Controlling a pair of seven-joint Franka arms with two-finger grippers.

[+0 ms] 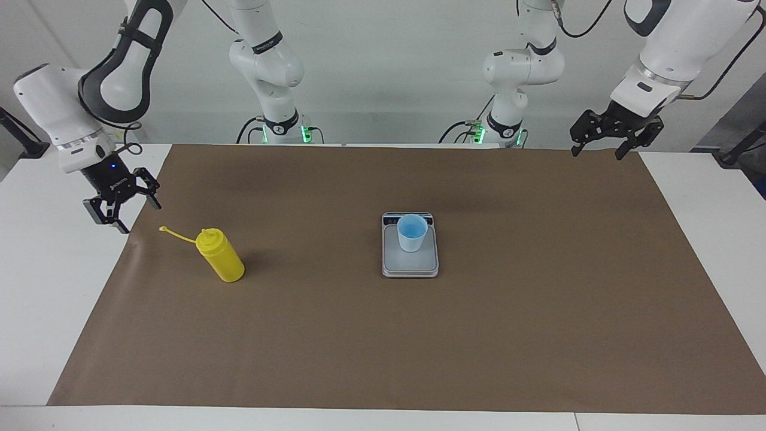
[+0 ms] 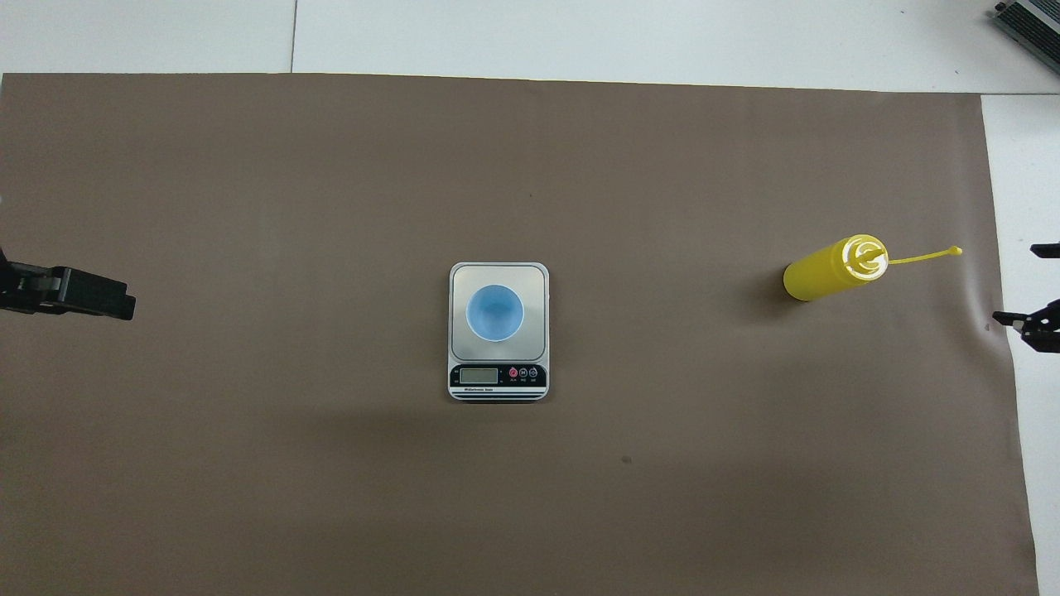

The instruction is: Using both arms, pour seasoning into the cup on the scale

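Standing upright on the scale (image 1: 410, 260), the cup (image 1: 412, 233) sits clear of the display end, the end nearer to the robots, and the scale lies on the brown paper (image 1: 383, 335) about midway along the worktop (image 1: 36, 287). Taking the scale as the landmark, the bottle (image 1: 221, 257) stands on the paper well apart from it, toward the right arm's end, at much the same nearness to the robots; its nozzle is bare and its thin cap strap (image 1: 176, 234) juts out away from the scale. Off that end of the paper, farther from the scale than the bottle, the right pincer (image 1: 122, 206) hangs over the white worktop at the paper's edge with its fingers spread wide and nothing between them; it touches neither bottle nor strap. From overhead only its fingertips show at the frame's edge. Toward the left arm's end, well apart from the scale, the left pincer (image 1: 598, 149) hangs in the air over the paper, about midway along that end, fingers apart and empty, waiting. From overhead it seems to be the dark block (image 2: 70, 291) at the frame's edge, though little of it shows there.
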